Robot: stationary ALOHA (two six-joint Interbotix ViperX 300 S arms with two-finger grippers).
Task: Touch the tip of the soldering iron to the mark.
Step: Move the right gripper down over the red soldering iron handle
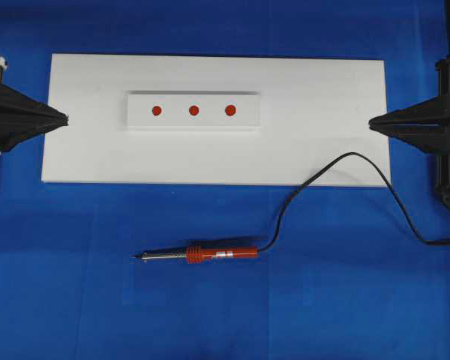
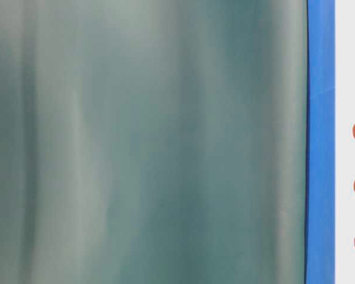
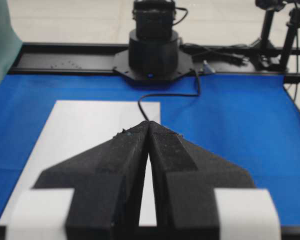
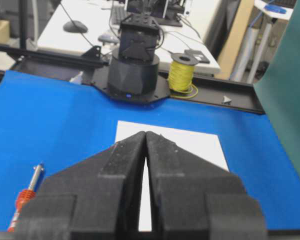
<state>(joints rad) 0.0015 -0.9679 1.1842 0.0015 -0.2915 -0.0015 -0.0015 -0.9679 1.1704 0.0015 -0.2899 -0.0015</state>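
Lying on the blue cloth (image 1: 75,300), the iron (image 1: 202,254) points left, near the board (image 1: 330,150). Both left gripper (image 1: 64,118) and right gripper (image 1: 370,123) are closed, empty. The middle red mark (image 1: 193,110) sits mid-block (image 1: 247,120).

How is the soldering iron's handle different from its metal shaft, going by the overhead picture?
The handle of the soldering iron is red-orange and thick, with a ribbed collar; the shaft is silver, much thinner and smooth. The handle's end takes the black cord; the shaft ends in a dark pointed tip aimed left. Both lie flat in one line on the blue cloth, untouched.
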